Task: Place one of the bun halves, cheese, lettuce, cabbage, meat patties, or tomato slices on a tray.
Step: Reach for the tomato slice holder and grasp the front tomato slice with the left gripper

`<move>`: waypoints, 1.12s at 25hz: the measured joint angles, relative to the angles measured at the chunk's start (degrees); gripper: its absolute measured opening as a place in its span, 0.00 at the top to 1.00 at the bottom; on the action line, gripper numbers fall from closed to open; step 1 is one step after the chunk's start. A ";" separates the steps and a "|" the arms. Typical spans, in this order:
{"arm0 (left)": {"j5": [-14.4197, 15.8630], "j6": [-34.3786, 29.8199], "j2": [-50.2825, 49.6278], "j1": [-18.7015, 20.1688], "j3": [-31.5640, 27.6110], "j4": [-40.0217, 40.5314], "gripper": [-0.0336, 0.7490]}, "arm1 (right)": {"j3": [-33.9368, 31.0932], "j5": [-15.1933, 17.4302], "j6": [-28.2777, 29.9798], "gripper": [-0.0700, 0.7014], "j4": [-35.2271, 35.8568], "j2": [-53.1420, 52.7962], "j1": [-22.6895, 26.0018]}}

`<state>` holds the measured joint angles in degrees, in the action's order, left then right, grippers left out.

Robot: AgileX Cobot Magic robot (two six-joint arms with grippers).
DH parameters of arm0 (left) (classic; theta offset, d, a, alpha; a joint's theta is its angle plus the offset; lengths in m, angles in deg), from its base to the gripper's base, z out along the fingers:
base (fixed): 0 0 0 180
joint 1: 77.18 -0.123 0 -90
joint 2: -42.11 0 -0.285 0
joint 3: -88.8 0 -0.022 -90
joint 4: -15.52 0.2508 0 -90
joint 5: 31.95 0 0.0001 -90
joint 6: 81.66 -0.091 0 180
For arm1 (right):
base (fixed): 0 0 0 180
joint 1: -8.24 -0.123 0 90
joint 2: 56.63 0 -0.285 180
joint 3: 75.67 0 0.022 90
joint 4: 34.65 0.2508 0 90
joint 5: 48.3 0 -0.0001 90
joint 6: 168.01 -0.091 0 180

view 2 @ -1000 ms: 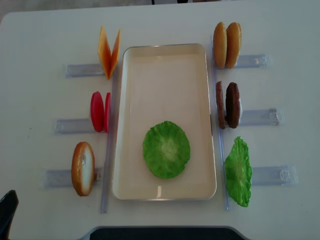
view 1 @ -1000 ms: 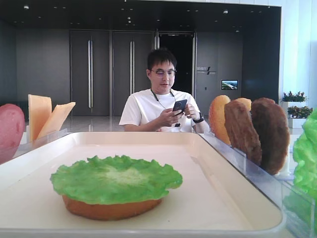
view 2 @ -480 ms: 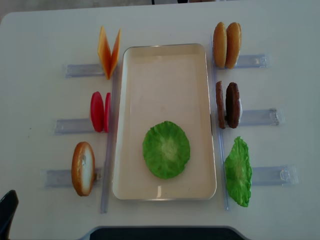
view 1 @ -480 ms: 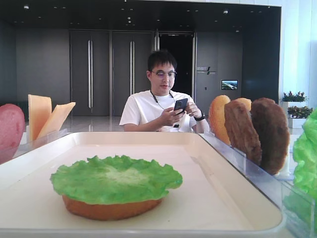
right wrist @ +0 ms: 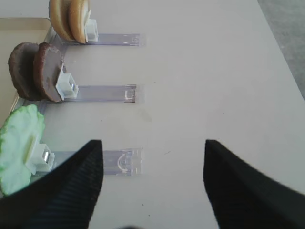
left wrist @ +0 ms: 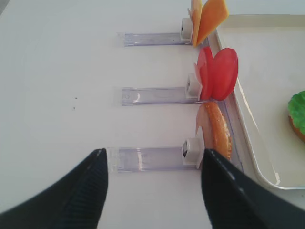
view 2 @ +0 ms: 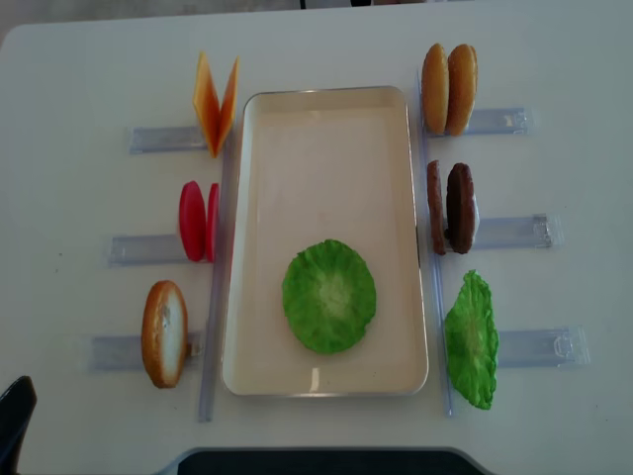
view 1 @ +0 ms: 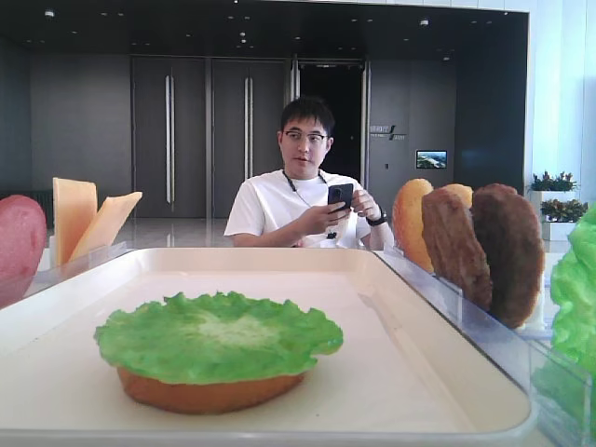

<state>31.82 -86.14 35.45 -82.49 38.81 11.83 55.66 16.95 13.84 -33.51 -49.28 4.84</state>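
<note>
On the cream tray (view 2: 326,129) a lettuce (view 2: 328,295) leaf lies over a bun half (view 1: 209,393). In holders left of the tray stand cheese (view 2: 216,99), tomato slices (view 2: 198,220) and a bun half (view 2: 164,332). Holders on the right carry two bun halves (view 2: 448,87), meat patties (view 2: 451,207) and a second lettuce (view 2: 471,339). Cabbage is out of view. My left gripper (left wrist: 153,191) is open over bare table, left of the near bun half (left wrist: 217,130). Beyond the right holders my right gripper (right wrist: 152,186) is open and empty.
Clear plastic holders (view 2: 529,347) stick out from both long sides of the tray. A man with a phone (view 1: 307,200) sits behind the table's far edge. White table (view 2: 79,198) spreads outside the holders.
Nothing on the table has moved and both grippers keep their place. The man behind has lifted his head.
</note>
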 joint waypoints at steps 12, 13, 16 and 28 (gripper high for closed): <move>0.00 0.00 0.00 0.00 0.00 -0.02 0.36 | 0.00 0.00 0.00 0.31 0.00 0.00 0.00; 0.00 0.00 0.00 0.00 0.00 -0.13 0.36 | 0.00 0.00 0.00 0.31 0.00 0.00 0.00; 0.00 0.01 0.00 0.00 0.00 -0.19 0.36 | 0.00 0.00 0.00 0.31 0.00 0.00 0.00; 0.00 0.31 0.00 0.00 0.00 -0.44 0.26 | 0.00 -0.02 0.00 0.31 0.00 0.00 0.00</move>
<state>31.82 -85.84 35.45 -82.49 38.81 11.40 55.66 16.93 13.84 -33.51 -49.28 4.84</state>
